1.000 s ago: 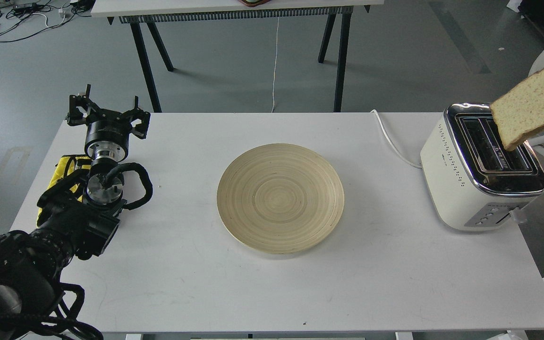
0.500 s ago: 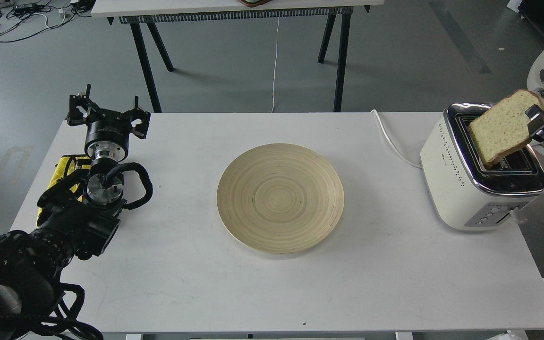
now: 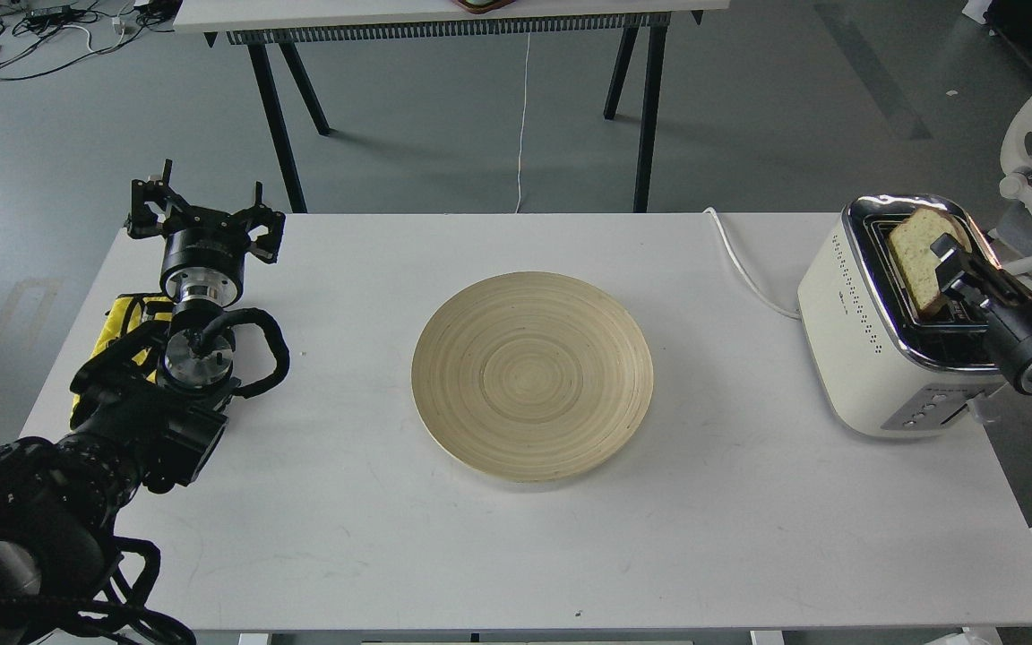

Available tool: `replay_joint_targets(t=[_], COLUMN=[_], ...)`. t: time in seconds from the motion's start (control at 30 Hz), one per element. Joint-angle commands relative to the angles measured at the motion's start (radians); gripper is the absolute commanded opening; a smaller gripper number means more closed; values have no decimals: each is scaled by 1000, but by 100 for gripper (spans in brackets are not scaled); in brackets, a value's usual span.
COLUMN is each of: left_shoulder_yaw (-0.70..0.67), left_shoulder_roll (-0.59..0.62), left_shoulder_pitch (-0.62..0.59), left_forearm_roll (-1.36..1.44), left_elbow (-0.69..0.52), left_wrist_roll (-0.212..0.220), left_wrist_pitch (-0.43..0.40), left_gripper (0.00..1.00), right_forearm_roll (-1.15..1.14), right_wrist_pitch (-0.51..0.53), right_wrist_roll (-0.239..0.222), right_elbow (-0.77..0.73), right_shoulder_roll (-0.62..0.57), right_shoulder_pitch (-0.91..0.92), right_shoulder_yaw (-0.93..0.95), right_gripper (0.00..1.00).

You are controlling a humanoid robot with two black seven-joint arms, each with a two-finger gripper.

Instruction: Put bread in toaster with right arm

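The bread [image 3: 916, 260] has its lower part hidden inside the toaster [image 3: 874, 340] slot

Round bamboo plate [image 3: 532, 376] mid-table on white table [image 3: 749, 537]; yellow item [image 3: 119, 321] at left edge.

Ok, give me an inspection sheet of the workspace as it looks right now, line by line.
Surface: white table, faint scuffs.
Job's things: bread partly down in the left slot of the toaster, top still sticking out.
Clutter: round wooden plate mid-table, bare; yellow item under the left arm.
Grippers: right pincer at the bread's right edge, looks closed on it; left pincer open, holding nothing.
Cables: white cord runs from the toaster across the table's far edge; a loose tangle on the floor, far left.
Surroundings: second table behind, grey floor, white chair at right.
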Motion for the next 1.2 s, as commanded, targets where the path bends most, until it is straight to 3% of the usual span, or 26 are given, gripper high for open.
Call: replay_joint_targets(t=[0.0, 0.13, 0.17, 0.2, 0.23, 0.73, 1.17], left_shoulder_yaw=[0, 0, 0, 0, 0, 0, 0], left_shoulder_roll=[0, 0, 0, 0, 0, 0, 0], left_shoulder_pitch=[0, 0, 0, 0, 1, 0, 0], left_forearm_roll=[0, 0, 0, 0, 0, 0, 0], left_elbow=[-1, 1, -1, -1, 1, 1, 1], left_wrist_roll=[0, 0, 0, 0, 0, 0, 0], left_wrist_pitch=[0, 0, 0, 0, 0, 0, 0], left_gripper=[100, 100, 100, 100, 100, 100, 100], right_forearm_roll=[1, 12, 12, 14, 15, 27, 333], right_wrist_pitch=[0, 0, 0, 0, 0, 0, 0], right_wrist_roll=[0, 0, 0, 0, -2, -14, -10], right_elbow=[-2, 1, 1, 2, 4, 77, 272], right_shoulder_roll=[32, 43, 41, 38, 33, -25, 32], right_shoulder_pitch=[0, 5, 6, 8, 8, 9, 6], right_shoulder_yaw=[-5, 10, 15, 15, 16, 193, 361], right_gripper=[41, 64, 73, 93, 99, 99, 99])
